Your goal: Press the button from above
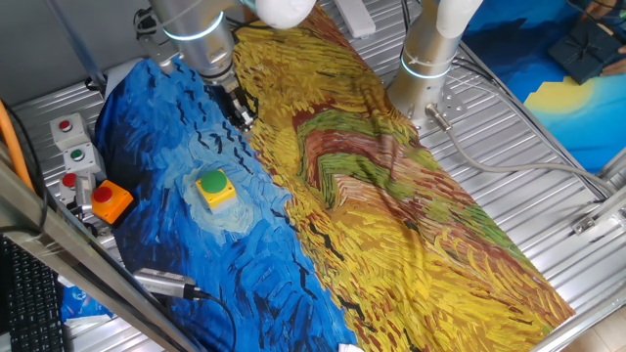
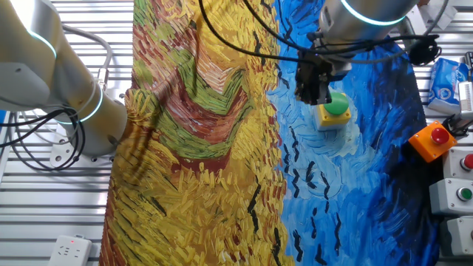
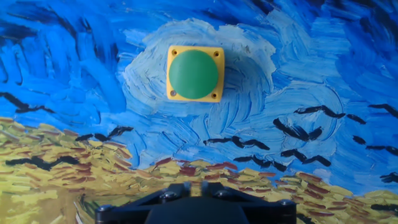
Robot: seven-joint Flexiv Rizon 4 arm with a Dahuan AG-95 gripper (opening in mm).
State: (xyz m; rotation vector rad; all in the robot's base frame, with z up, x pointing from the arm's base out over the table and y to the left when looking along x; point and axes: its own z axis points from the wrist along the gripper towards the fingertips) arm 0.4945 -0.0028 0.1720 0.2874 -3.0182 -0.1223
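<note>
The button [image 1: 214, 183] is a green dome in a yellow square box, standing on the blue part of the painted cloth. It also shows in the other fixed view [image 2: 337, 104] and in the upper middle of the hand view [image 3: 194, 74]. My gripper [image 1: 243, 119] hangs above the cloth, behind the button and off to its side, near the blue-yellow border, apart from it. In the other fixed view the gripper [image 2: 310, 94] looks like one dark block beside the box. In the hand view the gripper [image 3: 196, 185] shows only a thin slit between its fingers, with nothing held.
An orange box with a red button [image 1: 108, 200] sits at the cloth's edge, and small grey button boxes [image 1: 73, 147] lie beyond it. A second arm's base [image 1: 425, 68] stands at the far side. A metal cylinder with a cable [image 1: 161, 284] lies near the front edge.
</note>
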